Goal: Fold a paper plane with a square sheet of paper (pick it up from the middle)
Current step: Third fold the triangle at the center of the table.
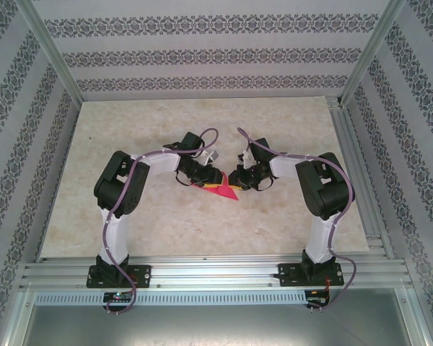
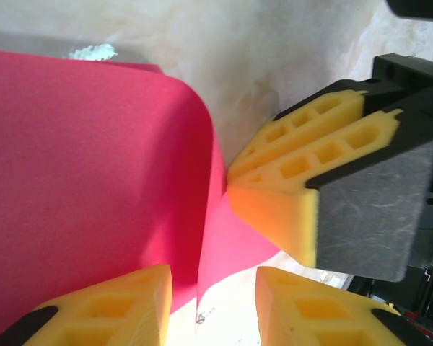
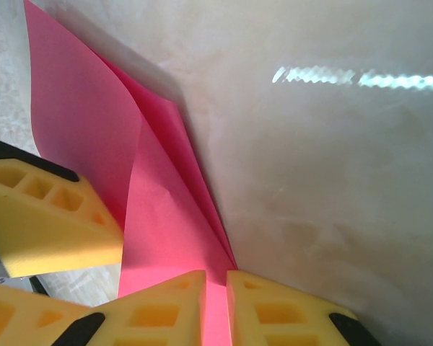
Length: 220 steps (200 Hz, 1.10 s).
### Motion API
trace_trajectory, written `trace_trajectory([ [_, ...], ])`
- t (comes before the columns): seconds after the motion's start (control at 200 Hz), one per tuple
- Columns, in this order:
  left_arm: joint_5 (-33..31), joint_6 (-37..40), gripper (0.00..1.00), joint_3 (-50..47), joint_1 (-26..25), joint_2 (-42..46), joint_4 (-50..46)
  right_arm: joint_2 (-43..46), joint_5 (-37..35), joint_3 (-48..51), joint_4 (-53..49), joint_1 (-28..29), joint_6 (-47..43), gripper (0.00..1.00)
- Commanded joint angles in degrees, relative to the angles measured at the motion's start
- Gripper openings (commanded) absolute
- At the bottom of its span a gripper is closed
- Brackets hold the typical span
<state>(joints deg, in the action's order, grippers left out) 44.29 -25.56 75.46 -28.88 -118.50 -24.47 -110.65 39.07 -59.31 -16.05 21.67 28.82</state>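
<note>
Paper (image 3: 166, 216) looks magenta, creased into pointed folds.

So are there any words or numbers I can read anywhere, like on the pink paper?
No words or numbers can be read.
The pink paper is plain.
The wall has only patterns, no letters.
The little board below the left arm's base is too small to read.
</note>
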Motion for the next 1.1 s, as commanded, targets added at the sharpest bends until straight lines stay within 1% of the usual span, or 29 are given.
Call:
trace_trajectory([
  [0.0,-0.58,1.85,0.37,0.19,0.06,-1.3,-1.02,-0.88,-1.89,-0.35,-1.59,0.75,-0.11,0.16],
  [0.06,-0.67,2.09,0.35,0.16,0.06,-1.47,-1.31,-0.86,-1.85,-0.35,-1.58,0.8,-0.08,0.16],
  [0.215,-0.08,3.56,0.21,0.81,0.01,-2.0,-2.89,-0.84,-1.67,-0.5,-1.5,0.74,0.14,0.17],
  [0.31,0.4,4.32,0.15,1.05,-0.01,-2.41,-3.45,-0.46,-1.11,-0.45,-0.82,0.66,0.68,0.17],
  [0.52,0.59,5.47,0.06,2.19,-0.02,-3.61,-4.62,0.91,-0.45,-1.51,-0.79,0.71,1.31,0.17],
  [0.784,-0.6,6.27,0.05,3.17,0.02,-3.98,-5.93,1.94,0.04,-3.4,-0.31,0.83,1.93,0.18],
  [0.999,-1.44,7.24,0.06,4.65,0.01,-4.52,-7.51,-1.09,0.66,-6.85,-0.65,1.0,2.21,0.18],
  [1.094,-1.67,7.38,0.06,4.78,0.01,-4.59,-7.7,-2.37,-0.26,-8.15,-1.45,1.26,2.06,0.18],
])
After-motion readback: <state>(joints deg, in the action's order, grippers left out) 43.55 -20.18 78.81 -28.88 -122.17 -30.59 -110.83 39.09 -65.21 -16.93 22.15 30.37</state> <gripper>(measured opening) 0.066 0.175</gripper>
